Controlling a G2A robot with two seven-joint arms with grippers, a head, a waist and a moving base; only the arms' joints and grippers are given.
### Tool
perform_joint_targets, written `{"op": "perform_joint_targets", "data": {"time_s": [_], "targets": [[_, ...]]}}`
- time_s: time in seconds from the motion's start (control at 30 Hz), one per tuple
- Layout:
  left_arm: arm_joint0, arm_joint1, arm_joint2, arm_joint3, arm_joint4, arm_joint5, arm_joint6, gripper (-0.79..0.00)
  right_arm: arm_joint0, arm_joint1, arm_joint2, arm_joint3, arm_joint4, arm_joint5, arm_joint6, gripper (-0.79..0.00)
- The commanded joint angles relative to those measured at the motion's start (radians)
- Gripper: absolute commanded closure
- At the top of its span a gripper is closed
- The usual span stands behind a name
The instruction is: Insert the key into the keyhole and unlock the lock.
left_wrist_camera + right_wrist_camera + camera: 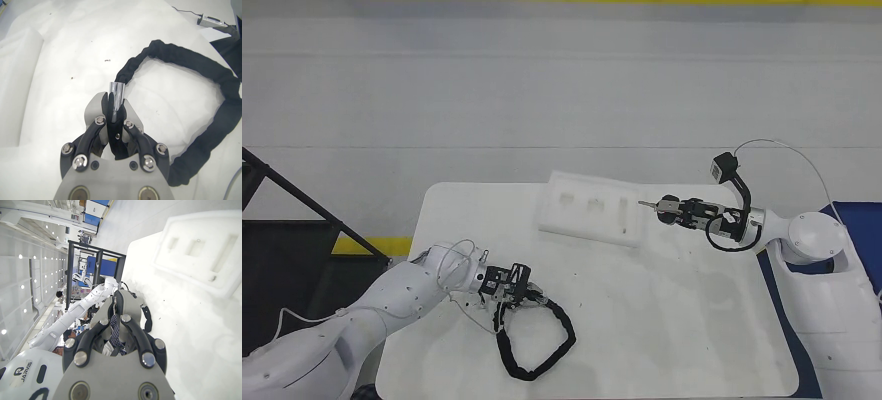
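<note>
Left fingers (94, 109) clamp together on the chrome barrel (117, 94) of the lock (208, 70), down at the white counter (682, 320) near its front edge, left of the middle; whether the barrel rests on the surface or sits just above it cannot be told. The barrel juts out beyond the fingertips. From its far end the lock's black fabric-sleeved chain runs out in a loop that lies flat on the counter, between the fingers and the front edge.

Toward the far right corner, the right fingers (130, 306) are pressed together on the key (646, 204). Its thin metal blade pokes out past the tips and points leftward along the far edge. The blade's tip sits at the right end of a white foam tray (587, 212), which lies near the middle of the far edge with three rectangular recesses in its upper face. Key and lock are well apart, the key off to the far right of the barrel.
</note>
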Motion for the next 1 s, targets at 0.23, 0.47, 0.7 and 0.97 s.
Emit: {"op": "perform_joint_targets", "data": {"time_s": [0.23, 0.47, 0.7, 0.97], "targets": [[0.012, 0.040, -0.045, -0.102, -0.044, -0.024, 0.084, 0.000, 0.000, 0.000, 0.000, 0.000, 0.000, 0.000, 0.000, 0.000], [0.019, 0.100, -0.119, -0.274, -0.116, -0.070, 0.037, 0.000, 0.000, 0.000, 0.000, 0.000, 0.000, 0.000, 0.000, 0.000], [0.052, 0.154, -0.232, -0.443, -0.231, -0.109, -0.052, 0.000, -0.010, 0.005, -0.018, -0.060, -0.006, 0.008, 0.061, 0.000], [0.089, 0.190, -0.350, -0.599, -0.333, -0.092, -0.131, 0.000, -0.027, 0.024, 0.015, -0.201, 0.062, 0.068, 0.191, 0.000]]}}
